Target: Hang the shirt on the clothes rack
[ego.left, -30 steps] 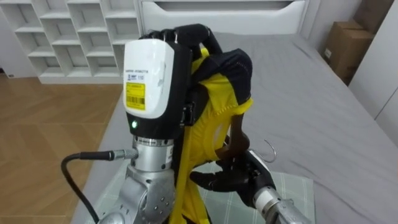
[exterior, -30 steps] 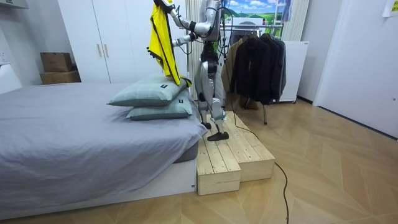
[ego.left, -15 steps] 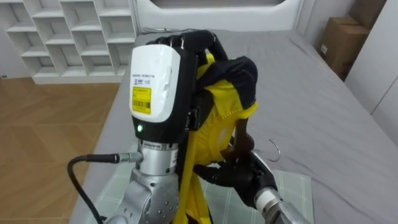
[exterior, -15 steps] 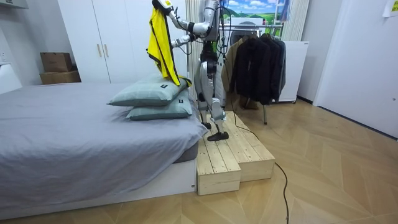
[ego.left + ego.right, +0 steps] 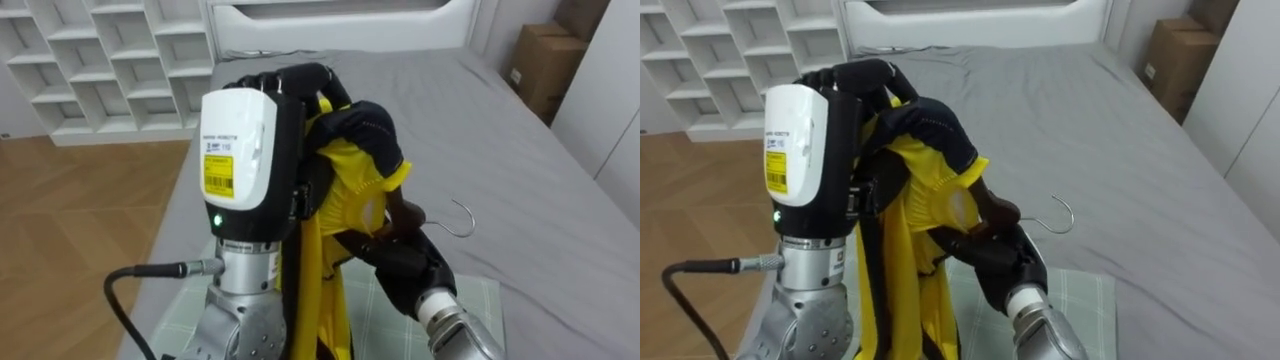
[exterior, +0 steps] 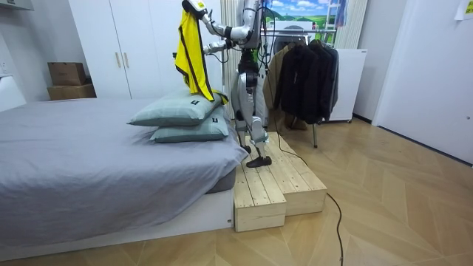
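A yellow garment (image 5: 345, 190) with a dark collar hangs from my raised left hand (image 5: 245, 140), whose fingers are curled over its top. In the room view the garment (image 6: 191, 55) dangles down to the pillows. My right hand (image 5: 405, 265) reaches in from the lower right, right behind the cloth. It is open around a brown hanger, whose metal hook (image 5: 462, 218) sticks out to the right. The hanger's body is mostly hidden by the cloth. In the right eye view the hook (image 5: 1060, 215) shows beside the garment (image 5: 925, 210).
I stand on a wooden platform (image 6: 273, 188) at the foot of a grey bed (image 5: 520, 170). Green checked pillows (image 6: 177, 111) lie below my hands. A white shelf unit (image 5: 110, 50) and a cardboard box (image 5: 535, 65) lie beyond. A rack of dark coats (image 6: 307, 70) stands behind me.
My right hand has risen with the hanger, closer to the garment's collar, and the hook now sits higher and further right. The left hand keeps the garment raised.
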